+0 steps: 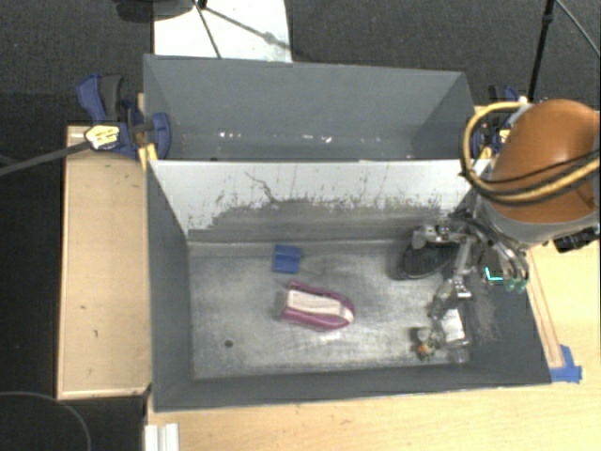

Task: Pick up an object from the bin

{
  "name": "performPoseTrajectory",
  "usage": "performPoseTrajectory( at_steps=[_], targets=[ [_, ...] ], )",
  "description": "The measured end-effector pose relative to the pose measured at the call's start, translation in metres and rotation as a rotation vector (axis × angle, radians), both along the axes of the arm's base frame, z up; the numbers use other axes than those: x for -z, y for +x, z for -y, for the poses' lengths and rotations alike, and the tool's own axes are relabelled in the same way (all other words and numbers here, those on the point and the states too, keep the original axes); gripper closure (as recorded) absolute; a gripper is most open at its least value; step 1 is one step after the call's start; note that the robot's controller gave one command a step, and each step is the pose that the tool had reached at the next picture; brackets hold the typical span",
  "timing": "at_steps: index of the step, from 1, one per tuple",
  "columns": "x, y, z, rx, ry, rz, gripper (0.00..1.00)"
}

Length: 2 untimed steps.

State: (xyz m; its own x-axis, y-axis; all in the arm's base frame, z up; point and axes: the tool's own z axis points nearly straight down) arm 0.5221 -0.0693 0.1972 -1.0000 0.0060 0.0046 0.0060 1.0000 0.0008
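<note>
- The hand [439, 338] is down low in the near right corner of the bin [169, 280]. It hangs off the arm [540, 163], which comes in from the right under its orange cover.
- Honestly I can't tell if the hand is apart or together. From this angle the metalwork all blurs into one, so I'm not guessing.
- Right at its tip there's a small brownish bit [424, 349] on the bin floor. I can't say whether it's touching the hand or just beside it, and I wouldn't call anything held at this point.
- My read is that the hand sits that low because it's at the grab stage, not the lift stage. So the task looks maybe halfway at best.
- The obvious target, a purple-and-white pouch-like thing [317, 308], lies flat mid-floor, well apart to the left of the hand. It's out in the open with room all round.
- A little blue block [285, 258] sits just beyond the pouch toward the far wall, near it but not touching.
- There's also a dark lump [411, 263] by the far wall, just left of the arm. It could be a loose thing or just shadow, I can't tell.
- Working that close to the right wall seems risky to me, since there's little room to close on anything there.
</note>
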Motion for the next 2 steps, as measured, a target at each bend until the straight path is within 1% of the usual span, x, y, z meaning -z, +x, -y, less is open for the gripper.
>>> performPoseTrajectory(
  at_steps=[1,2],
  targets=[
    [0.127,0.057,0.063,0.195,-0.002,0.012,0.0],
    [0.096,-0.029,0.073,-0.155,-0.001,0.005,0.0]
  ],
)
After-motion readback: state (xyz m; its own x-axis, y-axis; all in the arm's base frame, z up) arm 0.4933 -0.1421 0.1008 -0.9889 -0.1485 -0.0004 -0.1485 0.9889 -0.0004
